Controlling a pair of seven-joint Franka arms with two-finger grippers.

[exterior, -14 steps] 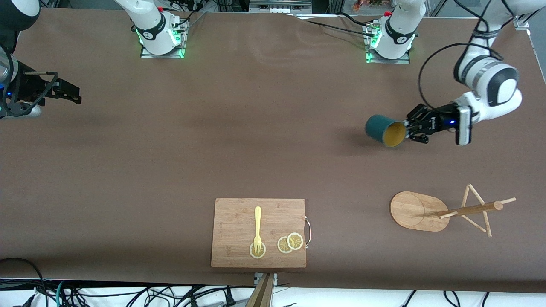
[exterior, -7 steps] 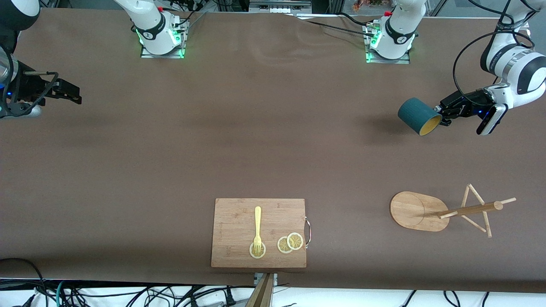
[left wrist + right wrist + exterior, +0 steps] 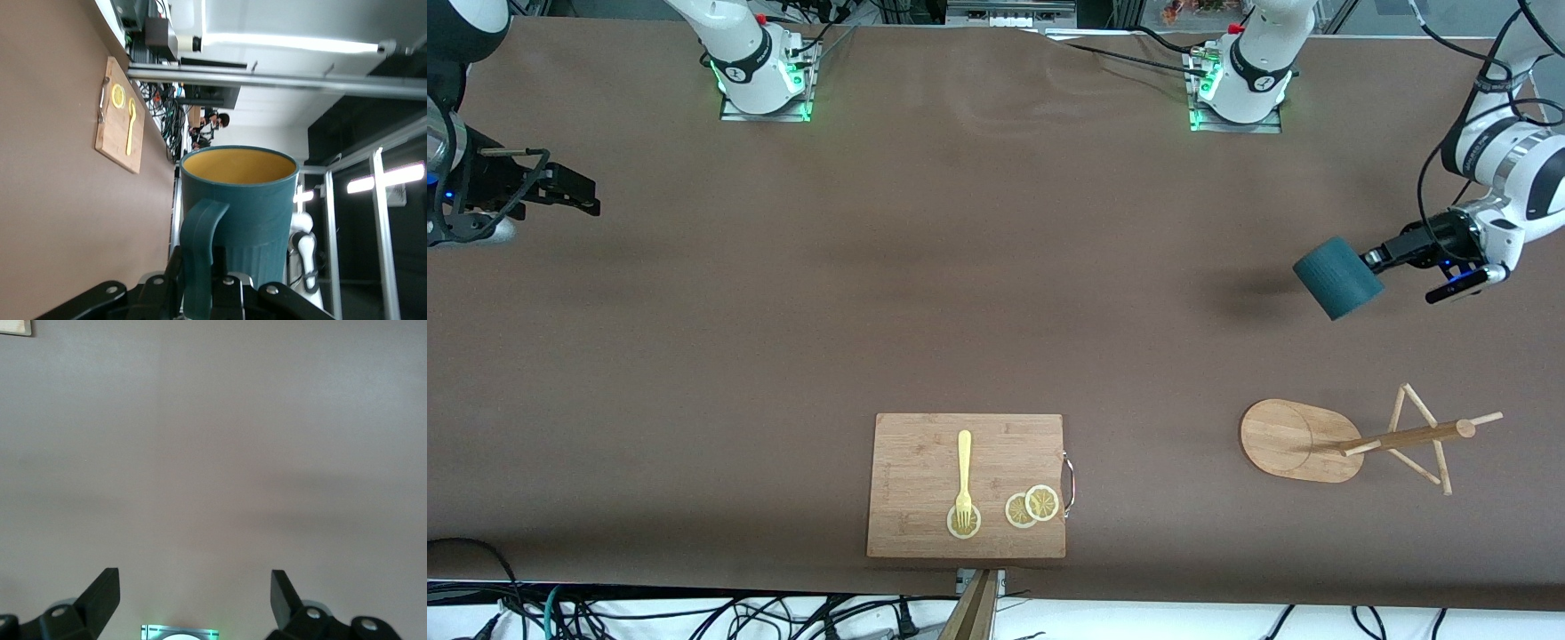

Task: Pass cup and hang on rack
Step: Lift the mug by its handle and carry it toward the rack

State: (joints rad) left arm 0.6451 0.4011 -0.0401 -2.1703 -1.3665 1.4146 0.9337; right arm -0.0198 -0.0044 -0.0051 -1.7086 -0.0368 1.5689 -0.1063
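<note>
Your left hand (image 3: 1371, 260) grips the cup (image 3: 1336, 277) by its handle, in the air over the desk (image 3: 960, 293) at the left arm's end. Since a moment ago, it has carried the cup outward and turned its mouth away. Your right hand (image 3: 587, 194) waits open.

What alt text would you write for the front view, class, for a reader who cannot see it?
The left gripper holds the teal cup in the air, above the table near the wooden rack. The right gripper waits open at the right arm's end; a cutting board carries a fork and lemon slices.

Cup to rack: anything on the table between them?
No. In the front view, only bare brown table separates the cup, held aloft by the left gripper, from the rack.
</note>
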